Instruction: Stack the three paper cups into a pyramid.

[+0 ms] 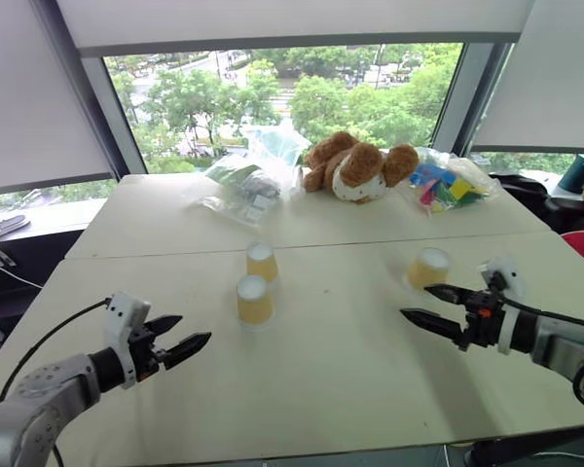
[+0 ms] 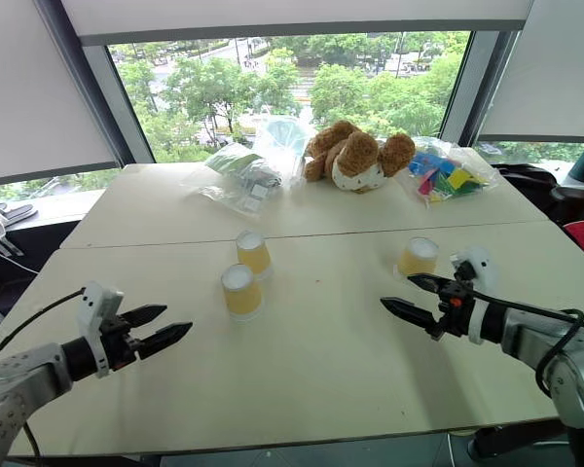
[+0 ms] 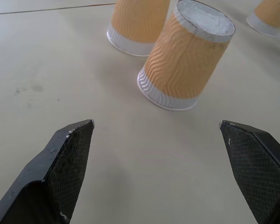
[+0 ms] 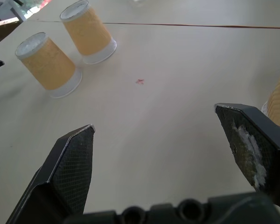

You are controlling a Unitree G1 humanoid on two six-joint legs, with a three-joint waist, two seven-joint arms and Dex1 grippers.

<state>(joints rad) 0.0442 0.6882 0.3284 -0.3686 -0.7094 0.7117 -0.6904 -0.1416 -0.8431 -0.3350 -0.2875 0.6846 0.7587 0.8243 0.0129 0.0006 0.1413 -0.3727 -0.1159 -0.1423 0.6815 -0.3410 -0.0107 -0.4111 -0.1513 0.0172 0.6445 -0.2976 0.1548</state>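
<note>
Both grippers, left [image 1: 178,339] and right [image 1: 430,304], are wide open and hold nothing. Two cups [image 1: 254,299] [image 1: 261,261] stand upside down ahead of the left one, nearly touching. A third cup [image 1: 429,267] sits just past the right one. A clumsy grab could knock over the light cups.

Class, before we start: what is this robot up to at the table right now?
Nothing is stacked yet. Three paper cups stand upside down on the table: two close together in the middle, and a third cup apart, by the right gripper. The left gripper hovers near the middle pair. Both grippers are open and empty.
</note>
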